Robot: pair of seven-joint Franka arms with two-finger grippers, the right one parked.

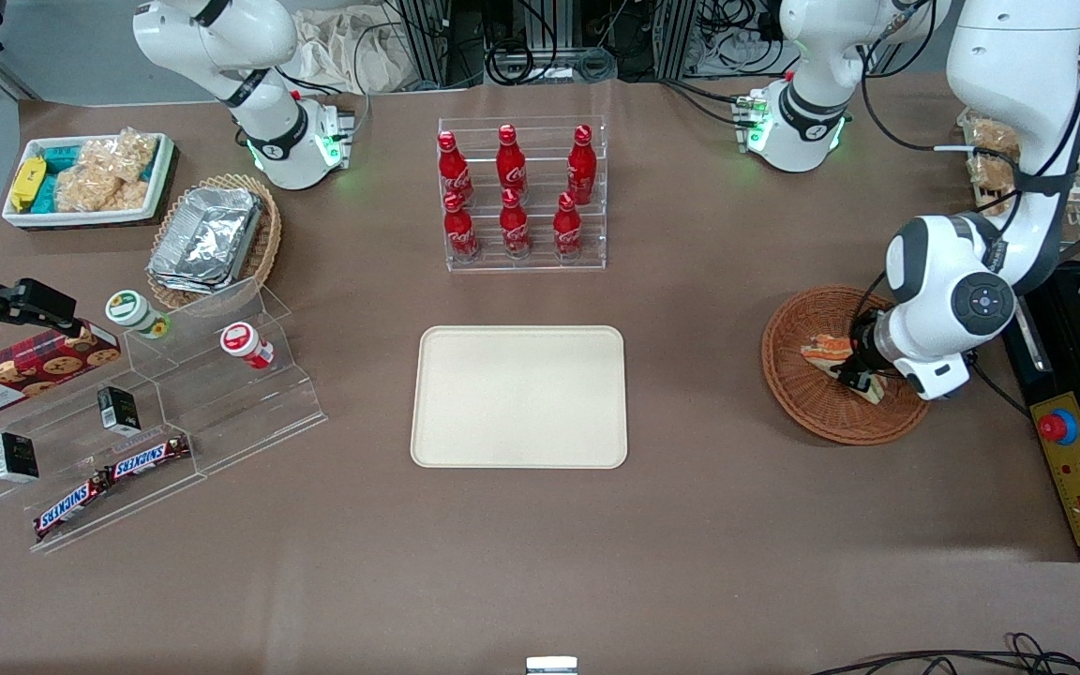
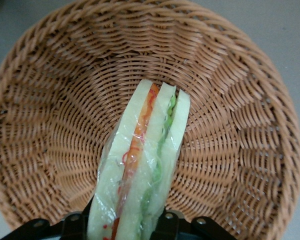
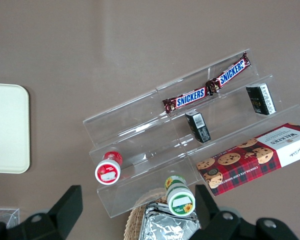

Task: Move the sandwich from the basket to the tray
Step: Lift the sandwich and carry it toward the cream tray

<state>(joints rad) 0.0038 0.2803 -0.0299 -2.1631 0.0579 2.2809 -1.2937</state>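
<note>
The sandwich (image 1: 825, 351) is a clear-wrapped wedge of pale bread with orange and green filling, standing on edge inside the round reddish-brown wicker basket (image 1: 817, 422) toward the working arm's end of the table. My left gripper (image 1: 863, 380) reaches down into the basket and is shut on the sandwich. In the left wrist view the sandwich (image 2: 145, 160) runs out from between the black fingers (image 2: 168, 223) of the gripper (image 2: 127, 223), with the basket (image 2: 230, 100) weave all round it. The cream tray (image 1: 519, 397) lies bare at the table's middle, well apart from the basket.
A clear rack of red cola bottles (image 1: 514, 192) stands farther from the front camera than the tray. Toward the parked arm's end are a stepped acrylic stand (image 1: 174, 403) with snack bars and cups, a tan basket of foil containers (image 1: 212, 239) and a white snack bin (image 1: 90, 178). A black control box (image 1: 1079, 469) sits beside the basket.
</note>
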